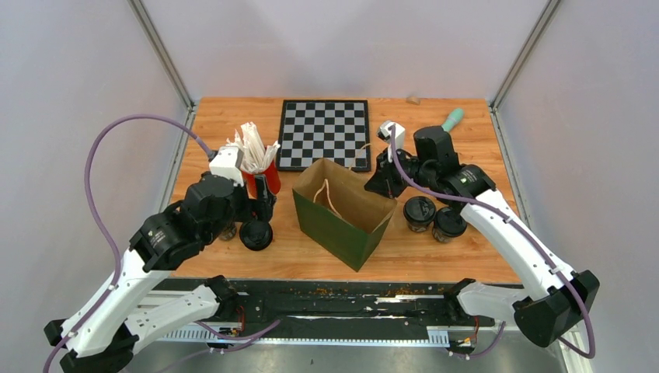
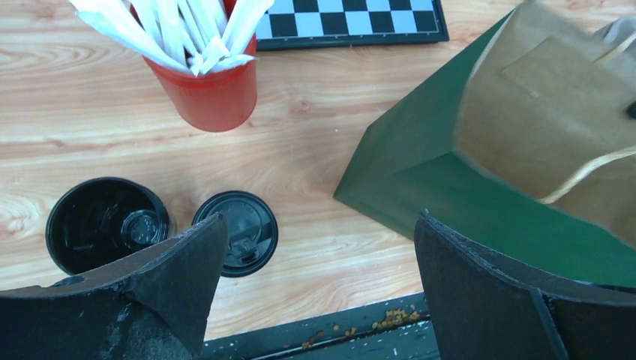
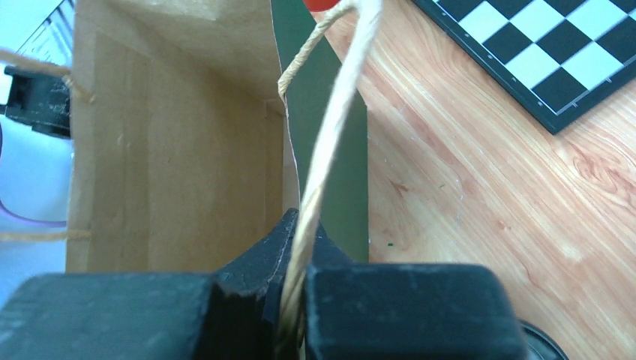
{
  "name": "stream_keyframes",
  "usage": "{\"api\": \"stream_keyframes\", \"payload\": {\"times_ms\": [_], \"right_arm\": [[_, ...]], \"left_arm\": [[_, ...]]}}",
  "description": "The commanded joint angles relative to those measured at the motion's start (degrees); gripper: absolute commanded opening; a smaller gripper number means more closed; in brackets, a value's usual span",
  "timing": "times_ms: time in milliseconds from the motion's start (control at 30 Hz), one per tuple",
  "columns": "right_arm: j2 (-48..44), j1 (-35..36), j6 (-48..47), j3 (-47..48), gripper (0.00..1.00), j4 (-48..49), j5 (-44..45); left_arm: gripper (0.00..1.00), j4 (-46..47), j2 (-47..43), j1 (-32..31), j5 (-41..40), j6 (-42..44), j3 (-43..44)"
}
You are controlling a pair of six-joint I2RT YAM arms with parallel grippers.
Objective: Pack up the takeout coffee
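Zero cups look packed so far: the paper bag (image 1: 342,221) stands open mid-frame in the top view, and what shows of its inside is bare. One lidded coffee (image 1: 419,213) and a second coffee (image 1: 449,224) sit just right of it. The left wrist view shows a loose lid (image 2: 238,232) and an open-topped black cup (image 2: 105,225) at lower left. The right gripper (image 3: 300,244) is pinched tight on the bag's twine handle (image 3: 330,135), arm reaching to the bag's upper right corner. The left gripper (image 2: 321,221) hangs over the open cup and loose lid, jaws spread wide, holding nothing, so I'd say all the loading is left
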Motion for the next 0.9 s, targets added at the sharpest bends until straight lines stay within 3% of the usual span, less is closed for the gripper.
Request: {"api": "stream_keyframes", "payload": {"times_ms": [0,67,133,367,500,667,867], "right_arm": [[2.14,-0.01,-5.59,1.90,0.05,3.10,-5.35],[3.02,-0.06,-5.95,2.90,0.08,2.99,-5.89],[4.04,-0.06,-5.50,4.70,0.22,1.91,-5.18],[3.00,-0.01,-1.64,9.46,0.54,-6.08,4.54],[-0.34,-0.01,1.75,10.45,0.71,-8.33,7.64],[-5.10,-0.09,9.51,7.46,0.83,-8.30,11.46],[-12.50,-0.04,16.94,3.95,0.83,-8.06,22.70]], "left_arm": [[0.99,1.08,3.48,-0.08,-1.28,-0.92,4.99],[0.99,0.00,5.96,0.34,-2.90,0.12,6.86],[0.99,-1.38,9.23,2.27,-2.08,1.27,9.59],[0.89,3.11,15.45,12.86,14.27,6.44,12.63],[0.87,6.18,18.79,15.24,22.52,8.80,13.29],[0.88,7.57,23.51,16.01,29.40,11.88,15.18],[0.85,10.51,26.60,16.09,28.00,13.25,14.19]]}}
